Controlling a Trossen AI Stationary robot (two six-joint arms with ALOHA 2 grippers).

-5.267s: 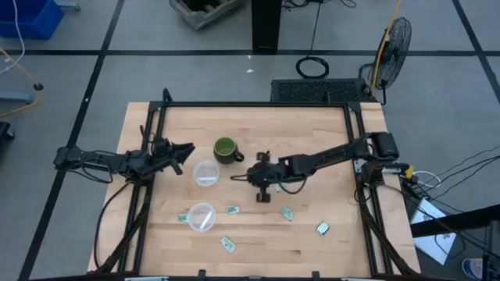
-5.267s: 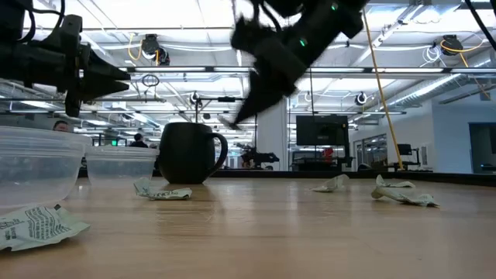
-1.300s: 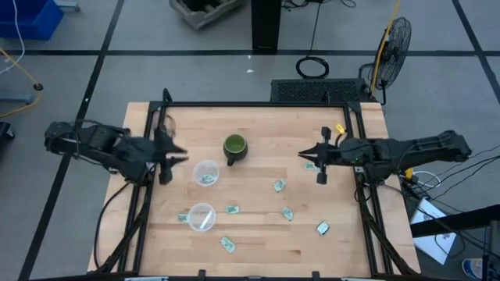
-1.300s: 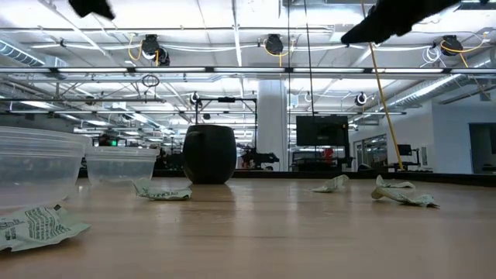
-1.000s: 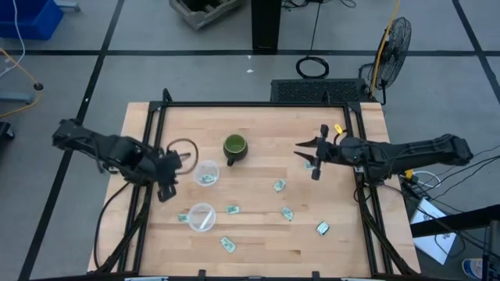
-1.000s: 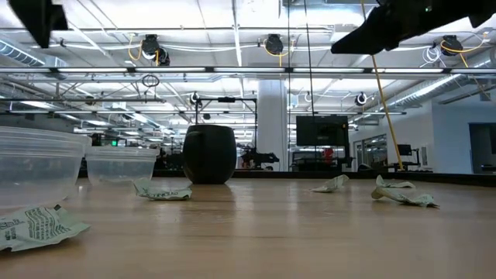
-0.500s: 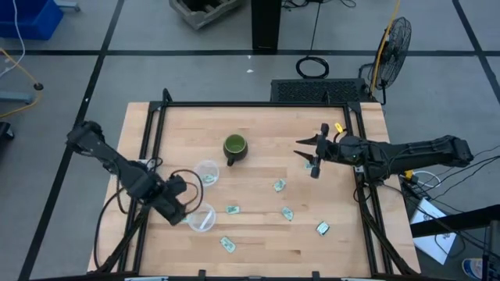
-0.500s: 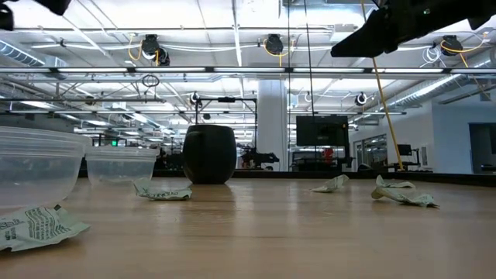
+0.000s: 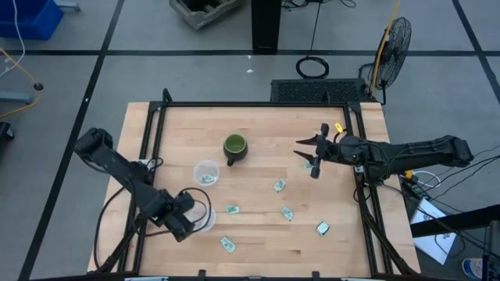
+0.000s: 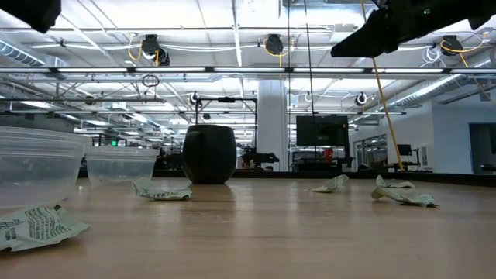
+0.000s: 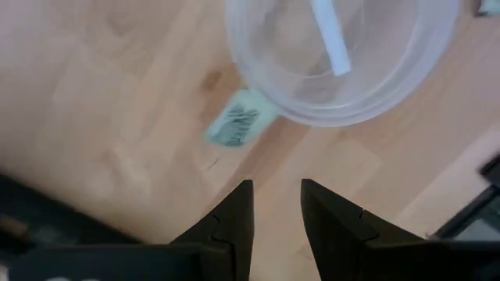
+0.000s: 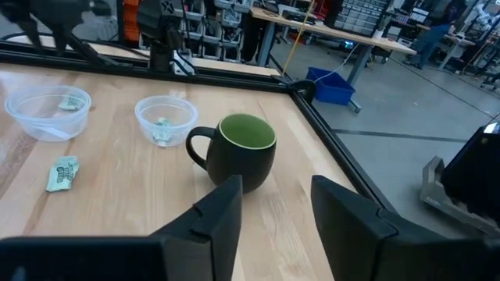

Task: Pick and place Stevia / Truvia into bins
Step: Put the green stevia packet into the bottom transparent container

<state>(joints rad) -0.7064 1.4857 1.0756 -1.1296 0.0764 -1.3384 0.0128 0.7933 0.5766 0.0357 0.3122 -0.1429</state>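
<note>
With the right gripper (image 9: 312, 160) parked open over the right side of the table, the left gripper (image 11: 275, 204), fingers slightly parted and empty, hangs over a packet (image 11: 238, 126) lying aslant just ahead, touching the near bin (image 11: 344, 109).

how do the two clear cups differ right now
The near cup sits under the left gripper, partly hidden in the high view; the far cup, beside the mug, is uncovered. The near one holds a white strip, the far one a green packet. Both are clear, round and upright.
</note>
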